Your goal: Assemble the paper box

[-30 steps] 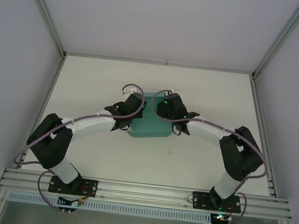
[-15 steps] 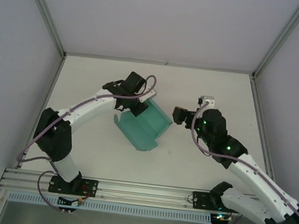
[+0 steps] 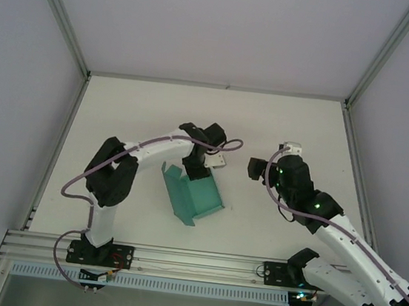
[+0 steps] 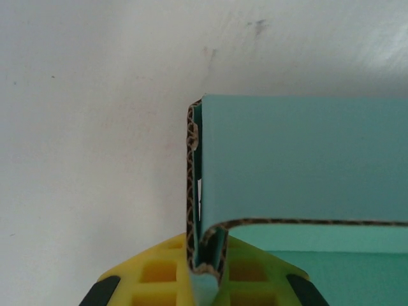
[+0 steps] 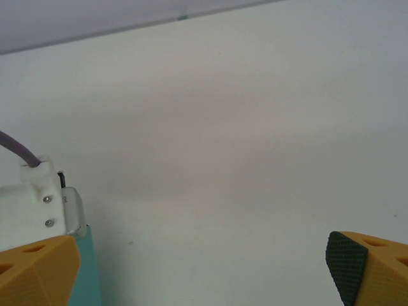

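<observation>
The paper box [image 3: 199, 197] is teal card, partly folded, lying mid-table with one side wall raised. In the left wrist view the paper box [image 4: 299, 166] shows its brown corrugated edge doubled over. My left gripper [image 4: 205, 255] is shut on that folded wall between its yellow fingers [image 4: 153, 274]. From above, the left gripper [image 3: 193, 169] sits at the box's far edge. My right gripper [image 3: 252, 168] hangs to the right of the box, apart from it. Seen from its own wrist, the right gripper [image 5: 204, 261] is open wide over bare table, and a teal sliver of the box [image 5: 90, 271] lies by its left finger.
The white table [image 3: 290, 126] is bounded by metal frame posts and grey walls. A rail [image 3: 199, 260] runs along the near edge. The left arm's white wrist housing [image 5: 38, 213] is in the right wrist view, lower left.
My right gripper has pulled off to the right and opened wider. The left arm has folded its elbow in and turned the box, dragging it nearer.
</observation>
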You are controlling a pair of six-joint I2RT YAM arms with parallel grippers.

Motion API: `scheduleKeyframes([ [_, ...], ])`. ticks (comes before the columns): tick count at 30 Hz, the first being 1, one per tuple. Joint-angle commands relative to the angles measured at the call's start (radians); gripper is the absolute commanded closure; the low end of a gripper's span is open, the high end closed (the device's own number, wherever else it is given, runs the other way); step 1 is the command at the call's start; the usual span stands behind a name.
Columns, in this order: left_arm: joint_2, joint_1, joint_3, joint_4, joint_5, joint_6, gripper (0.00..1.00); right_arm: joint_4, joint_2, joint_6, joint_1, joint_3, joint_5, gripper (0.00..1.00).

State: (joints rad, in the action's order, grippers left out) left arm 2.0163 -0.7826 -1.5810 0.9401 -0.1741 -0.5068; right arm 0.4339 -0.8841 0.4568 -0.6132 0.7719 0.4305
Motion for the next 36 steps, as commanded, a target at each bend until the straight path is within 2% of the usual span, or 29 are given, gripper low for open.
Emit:
scheduleKeyframes([
  [1, 0.071, -0.034, -0.045, -0.013, -0.185, 0.05, 1.0, 0.015, -0.008, 0.014, 0.024, -0.005, 0.014, 0.0],
  [7, 0.159, -0.076, -0.032, -0.115, -0.332, 0.145, 1.0, 0.002, 0.004, 0.022, 0.061, -0.029, -0.005, 0.0],
  [12, 0.191, -0.09, 0.059, -0.259, -0.442, 0.154, 1.0, -0.015, 0.017, 0.029, 0.088, -0.052, -0.032, 0.0],
  [22, 0.177, -0.103, 0.125, -0.352, -0.456, 0.2, 0.98, -0.035, -0.003, 0.036, 0.119, -0.064, -0.091, 0.0],
  [23, 0.162, -0.103, 0.13, -0.35, -0.447, 0.193, 0.88, -0.034, -0.003, 0.035, 0.122, -0.065, -0.096, 0.0],
  [28, 0.038, -0.102, 0.141, -0.327, -0.398, 0.162, 0.61, -0.026, 0.006, 0.036, 0.126, -0.062, -0.114, 0.0],
  [32, -0.049, -0.102, 0.127, -0.273, -0.348, 0.161, 0.17, -0.025, 0.017, 0.03, 0.128, -0.063, -0.136, 0.0],
  [33, -0.07, -0.101, 0.124, -0.262, -0.327, 0.162, 0.02, -0.025, 0.02, 0.026, 0.128, -0.062, -0.143, 0.0],
  [36, -0.141, -0.101, 0.129, -0.236, -0.251, 0.159, 0.0, -0.016, 0.022, 0.008, 0.129, -0.056, -0.171, 0.0],
])
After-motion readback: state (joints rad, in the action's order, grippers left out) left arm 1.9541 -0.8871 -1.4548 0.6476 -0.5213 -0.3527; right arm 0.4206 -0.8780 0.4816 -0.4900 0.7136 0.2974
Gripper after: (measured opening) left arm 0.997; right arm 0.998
